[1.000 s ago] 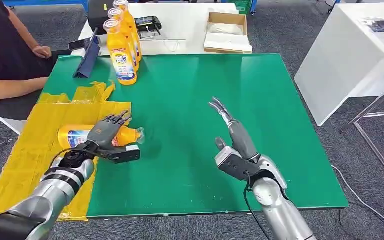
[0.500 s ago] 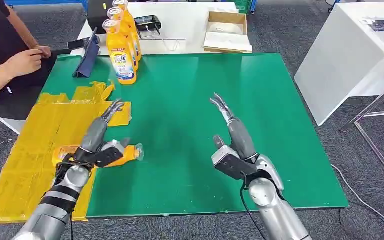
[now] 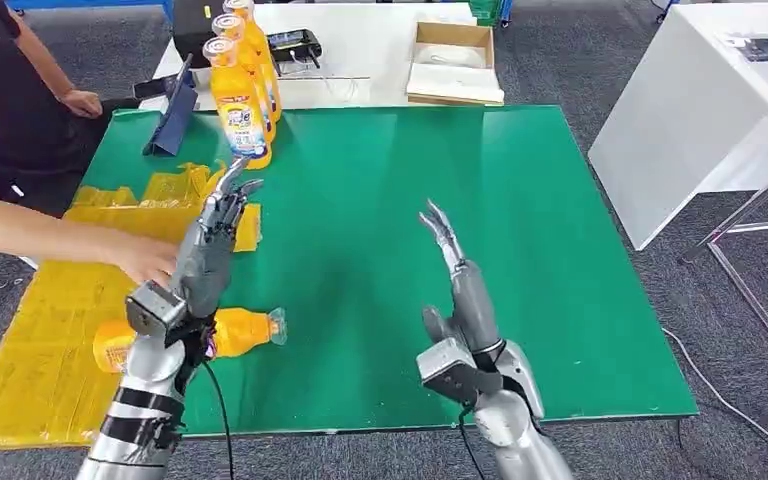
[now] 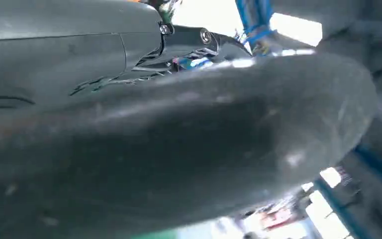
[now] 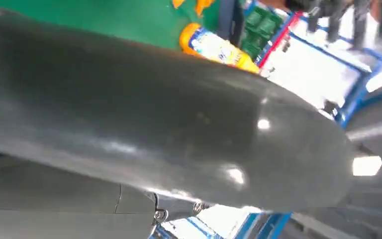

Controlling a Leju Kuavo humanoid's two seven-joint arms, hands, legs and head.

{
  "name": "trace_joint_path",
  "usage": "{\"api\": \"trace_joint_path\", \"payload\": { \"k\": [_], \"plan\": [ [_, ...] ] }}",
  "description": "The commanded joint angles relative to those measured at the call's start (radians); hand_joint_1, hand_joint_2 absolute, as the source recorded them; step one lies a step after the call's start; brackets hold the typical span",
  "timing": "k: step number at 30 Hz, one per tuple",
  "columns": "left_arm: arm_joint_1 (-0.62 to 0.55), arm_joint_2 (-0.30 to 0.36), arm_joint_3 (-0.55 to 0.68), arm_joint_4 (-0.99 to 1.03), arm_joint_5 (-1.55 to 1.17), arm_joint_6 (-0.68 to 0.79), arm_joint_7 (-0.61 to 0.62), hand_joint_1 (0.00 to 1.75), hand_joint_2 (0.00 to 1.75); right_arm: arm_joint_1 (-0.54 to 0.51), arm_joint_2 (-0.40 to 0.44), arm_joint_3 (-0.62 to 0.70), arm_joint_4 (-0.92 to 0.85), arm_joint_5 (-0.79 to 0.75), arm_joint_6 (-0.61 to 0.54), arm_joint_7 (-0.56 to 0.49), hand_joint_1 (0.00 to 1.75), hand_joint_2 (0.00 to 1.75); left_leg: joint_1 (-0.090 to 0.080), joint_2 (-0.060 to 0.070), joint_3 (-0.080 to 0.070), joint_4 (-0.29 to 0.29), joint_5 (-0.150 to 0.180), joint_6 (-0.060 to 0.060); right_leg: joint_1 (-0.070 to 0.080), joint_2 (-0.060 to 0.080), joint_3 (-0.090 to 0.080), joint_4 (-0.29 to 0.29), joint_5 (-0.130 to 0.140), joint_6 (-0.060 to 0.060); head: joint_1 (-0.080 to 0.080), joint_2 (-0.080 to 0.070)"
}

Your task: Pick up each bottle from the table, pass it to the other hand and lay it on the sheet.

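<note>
An orange bottle [image 3: 230, 331] lies on the yellow sheet's [image 3: 30, 350] edge, liquid inside; left hand [image 3: 205, 255] and right hand [image 3: 460, 285] hover above the table, fingers spread, holding nothing. Upright bottles [image 3: 240, 95] stand behind.

Green table top [image 3: 410, 200]: smooth, semi-glossy, light bands reflected ahead of both hands. Yellow sheet [image 3: 40, 340]: thin plastic film, crinkled and shiny, seen left of the left hand [image 3: 205, 255]. Lying bottle [image 3: 230, 332], just under the left wrist: translucent orange plastic, glossy, with a clear cap and printed label. Standing bottles [image 3: 240, 100], beyond the left fingertips: same glossy plastic. Both forearms: brushed silver metal. Right hand [image 3: 465, 290]: matt grey plastic shell. Cardboard box [image 3: 455, 65], far ahead: matt brown.
</note>
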Motion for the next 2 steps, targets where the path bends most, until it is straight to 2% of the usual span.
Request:
{"api": "trace_joint_path", "payload": {
  "k": [1,2],
  "plan": [
    [0.056,-0.044,-0.058,-0.048,-0.064,-0.058,0.04,0.0,0.0,0.039,0.05,-0.026,-0.054,0.017,-0.023,-0.018,0.0,0.0,0.0,-0.003,0.005,-0.001,-0.002,0.0,-0.001,0.002,0.004,0.001,-0.003,-0.001,0.0,0.0],
    [0.07,-0.071,-0.105,-0.007,-0.095,-0.06,0.026,0.0,0.0,0.025,0.071,0.024,-0.005,0.074,-0.014,0.012,0.0,0.0,0.0,-0.004,0.007,-0.001,-0.002,-0.001,-0.001,0.002,0.006,0.001,-0.003,-0.001,0.0,0.0]
  ]
}}
